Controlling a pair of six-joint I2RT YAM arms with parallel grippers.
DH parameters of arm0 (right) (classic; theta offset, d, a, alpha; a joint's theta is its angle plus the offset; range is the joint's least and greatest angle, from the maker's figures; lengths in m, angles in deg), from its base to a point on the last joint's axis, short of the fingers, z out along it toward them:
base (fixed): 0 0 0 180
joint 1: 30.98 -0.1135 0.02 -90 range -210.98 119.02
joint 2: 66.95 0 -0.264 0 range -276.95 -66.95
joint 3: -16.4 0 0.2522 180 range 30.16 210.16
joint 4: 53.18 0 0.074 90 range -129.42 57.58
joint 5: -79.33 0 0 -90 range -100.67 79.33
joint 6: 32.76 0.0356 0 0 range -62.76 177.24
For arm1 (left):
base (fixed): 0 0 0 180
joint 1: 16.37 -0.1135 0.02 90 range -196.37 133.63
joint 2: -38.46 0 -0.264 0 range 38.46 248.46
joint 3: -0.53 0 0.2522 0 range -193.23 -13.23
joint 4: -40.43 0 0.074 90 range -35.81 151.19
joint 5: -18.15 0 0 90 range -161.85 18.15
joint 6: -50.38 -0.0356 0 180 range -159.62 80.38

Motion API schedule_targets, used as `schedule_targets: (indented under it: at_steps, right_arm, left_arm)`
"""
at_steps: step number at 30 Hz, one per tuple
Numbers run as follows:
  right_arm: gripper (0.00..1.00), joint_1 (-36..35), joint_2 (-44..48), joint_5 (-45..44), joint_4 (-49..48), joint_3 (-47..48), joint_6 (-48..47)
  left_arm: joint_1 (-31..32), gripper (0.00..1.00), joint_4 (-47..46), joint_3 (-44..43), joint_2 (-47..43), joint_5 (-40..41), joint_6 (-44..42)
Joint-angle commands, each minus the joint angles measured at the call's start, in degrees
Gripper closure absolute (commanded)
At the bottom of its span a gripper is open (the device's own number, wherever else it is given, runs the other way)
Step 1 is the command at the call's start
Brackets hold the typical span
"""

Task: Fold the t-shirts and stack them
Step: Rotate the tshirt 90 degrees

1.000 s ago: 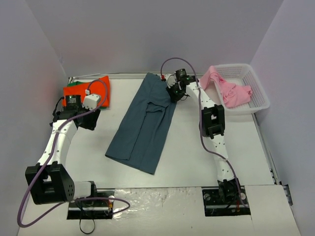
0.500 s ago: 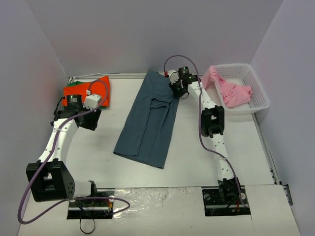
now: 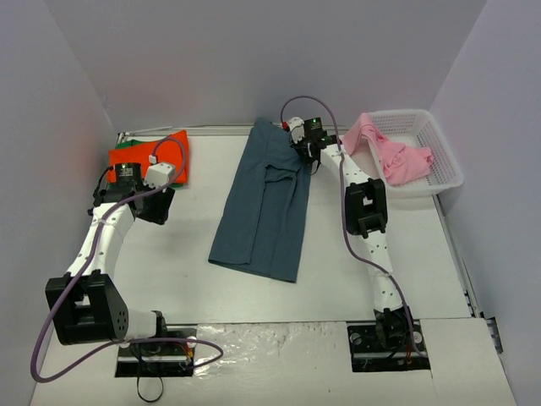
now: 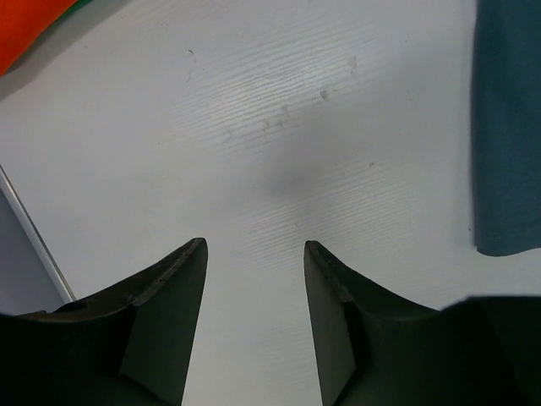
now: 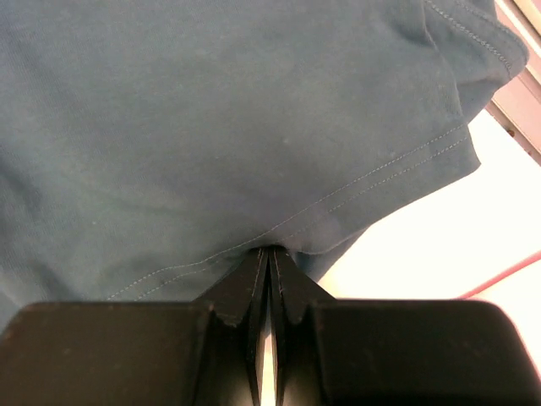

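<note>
A dark slate-blue t-shirt (image 3: pixel 262 211) lies folded lengthwise in a long strip down the middle of the table. My right gripper (image 3: pixel 303 150) is at its far right edge, shut on the stitched hem (image 5: pixel 269 249); blue cloth (image 5: pixel 211 127) fills that wrist view. A bright orange-red t-shirt (image 3: pixel 154 152) lies folded at the back left, with a green one (image 3: pixel 125 145) showing under it. A light pink t-shirt (image 3: pixel 393 156) hangs crumpled out of the basket. My left gripper (image 3: pixel 156 203) hovers open over bare table (image 4: pixel 254 245), holding nothing, between the orange-red shirt (image 4: pixel 25 25) and the blue shirt's near corner (image 4: pixel 507 169).
A white lattice basket (image 3: pixel 444 161) stands at the back right against the wall. Grey walls close the table on the left, back and right. A red cable (image 5: pixel 507 275) runs near the right wrist.
The right gripper has drawn the blue shirt toward the back. The shirt's near end has swung right, so the strip now lies straighter. The left arm has stayed put.
</note>
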Motion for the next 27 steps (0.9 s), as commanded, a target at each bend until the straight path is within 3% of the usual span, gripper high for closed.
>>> schedule_targets:
  at_steps: [1,16,20,27]
  right_arm:
    - [1.00,-0.8,8.0,-2.7,-2.3,-2.6,0.0]
    - [1.00,-5.7,32.5,1.0,-3.3,-32.2,-0.1]
    - [1.00,-6.6,33.7,1.3,-2.2,-37.4,-1.4]
    - [1.00,-6.6,30.2,1.5,-0.7,-36.6,-1.6]
  left_arm:
    - [-0.4,0.52,-0.7,-1.2,-2.0,-1.0,0.8]
    - [-0.5,0.49,-0.4,-0.8,-6.6,-3.6,1.4]
    - [-0.5,0.48,-0.1,-0.6,-7.9,-4.1,1.4]
    - [-0.5,0.47,-0.1,-0.3,-9.0,-3.6,1.2]
